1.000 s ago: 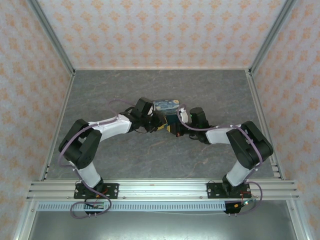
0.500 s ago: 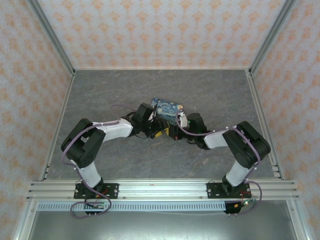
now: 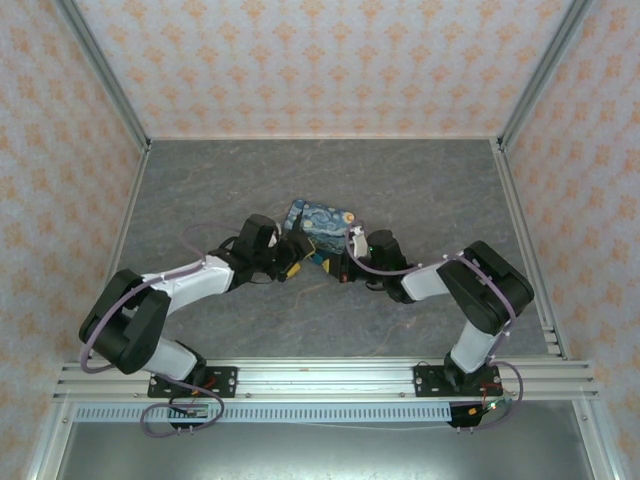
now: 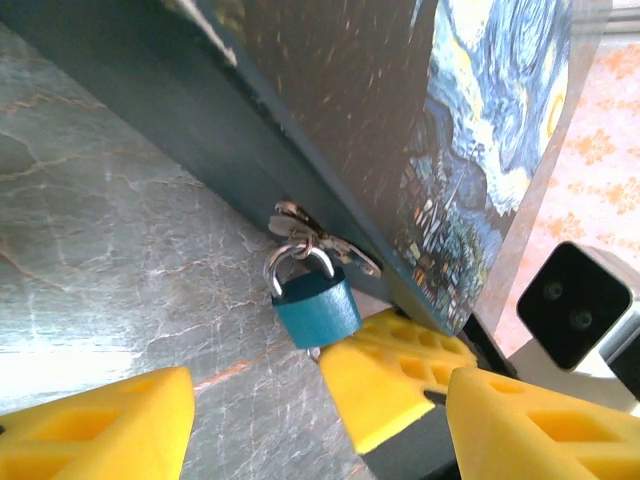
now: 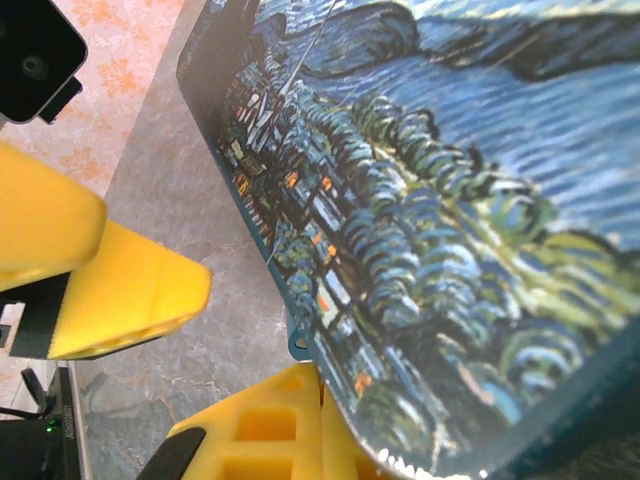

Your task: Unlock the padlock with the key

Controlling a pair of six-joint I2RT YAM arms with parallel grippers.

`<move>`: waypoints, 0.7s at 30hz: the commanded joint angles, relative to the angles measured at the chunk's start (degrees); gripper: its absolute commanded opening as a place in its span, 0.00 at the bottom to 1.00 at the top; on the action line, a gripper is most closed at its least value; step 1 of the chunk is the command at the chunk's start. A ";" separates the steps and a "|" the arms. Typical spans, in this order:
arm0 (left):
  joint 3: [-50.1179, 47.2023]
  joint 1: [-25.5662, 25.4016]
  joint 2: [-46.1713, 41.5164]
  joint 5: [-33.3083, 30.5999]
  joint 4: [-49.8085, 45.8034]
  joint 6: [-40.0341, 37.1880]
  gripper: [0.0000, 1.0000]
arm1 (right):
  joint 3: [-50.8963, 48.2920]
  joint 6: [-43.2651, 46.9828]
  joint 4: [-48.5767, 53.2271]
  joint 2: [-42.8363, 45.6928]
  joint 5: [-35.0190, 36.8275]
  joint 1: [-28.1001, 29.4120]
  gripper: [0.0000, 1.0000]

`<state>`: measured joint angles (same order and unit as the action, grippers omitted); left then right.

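Observation:
A small teal padlock (image 4: 315, 308) hangs by its silver shackle from the hasp of the painted box (image 4: 470, 130), its shackle down in its body. My left gripper (image 4: 320, 400) stands open just short of the lock, its fingers wide on either side and touching nothing. The right gripper's shut yellow fingers (image 4: 400, 375) meet the lock's underside, and a thin metal sliver, the key (image 4: 314, 353), shows between fingertip and lock. From above, the box (image 3: 322, 222) lies behind the left gripper (image 3: 290, 262) and the right gripper (image 3: 335, 262). In the right wrist view my right gripper (image 5: 320, 385) is tucked under the box edge (image 5: 450, 200).
The grey marbled floor (image 3: 200, 190) runs to the patterned walls on three sides. The two grippers stand very close at the box's near edge; the left gripper's finger (image 5: 100, 290) shows beside the right one.
My left gripper has opened and its arm has drawn back to the left. The box has shifted left and turned. The right gripper followed slightly left, still shut.

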<state>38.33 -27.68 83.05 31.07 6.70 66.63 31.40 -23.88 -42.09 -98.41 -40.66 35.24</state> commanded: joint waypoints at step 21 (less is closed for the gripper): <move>-12.91 -0.27 -0.48 -6.51 23.88 15.43 0.45 | 2.87 -15.51 -3.43 0.75 6.12 5.90 0.00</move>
<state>26.02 -27.70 81.49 26.46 28.12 80.75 32.42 -36.71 -43.33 -99.48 -36.12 40.95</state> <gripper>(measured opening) 0.456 0.056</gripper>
